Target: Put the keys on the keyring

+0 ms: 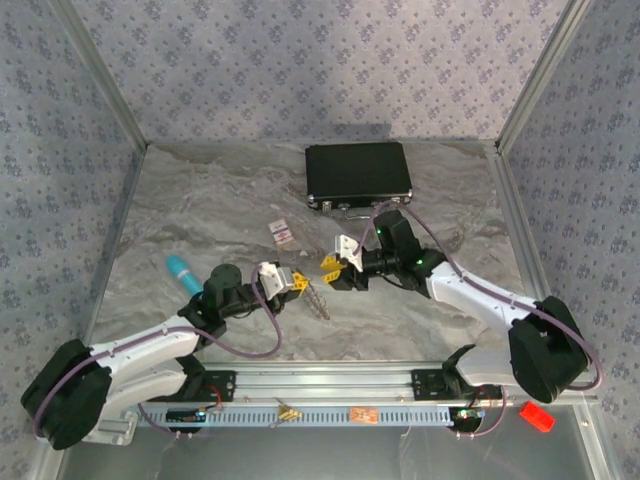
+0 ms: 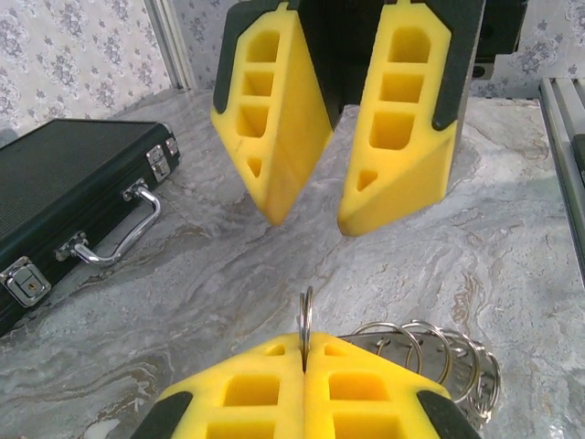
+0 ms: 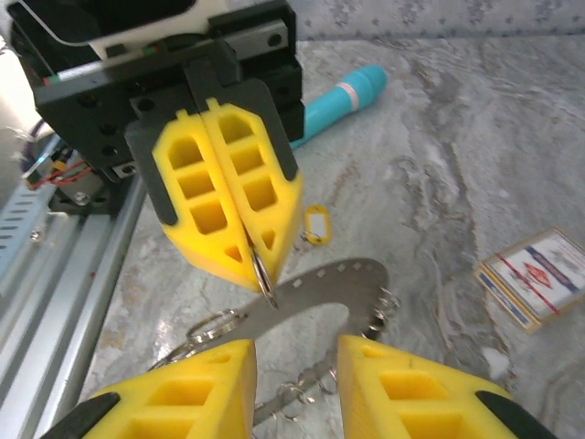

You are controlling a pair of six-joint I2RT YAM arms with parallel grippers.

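Yellow fingers of the right gripper (image 3: 292, 357) are standing apart at the very bottom of the right wrist view, with nothing between them, and they are facing the left gripper (image 3: 259, 267) at their 12 o'clock. That left gripper's fingers are pressing together on one thin upright loop, which I judge to be part of the keyring (image 3: 329, 283). Across the table (image 1: 200, 200), the black case (image 1: 358, 172) is sitting shut at 12 o'clock from the two grippers in the top view, the teal cylinder (image 1: 182, 273) is lying at 9 o'clock, and the red-and-white card box is lying at 11 o'clock. The keyring's grey strip and its small silvery loops are hanging above the marble just beside the left fingertips, at their 4 o'clock in the right wrist view. The key (image 3: 315, 225), tiny and yellow-headed, is lying at 12 o'clock from that strip, apart from it and untouched. The step in hand seems to be steadying the loop. Next, the empty right gripper is probably needing to pinch the held loop and take it from the left gripper.
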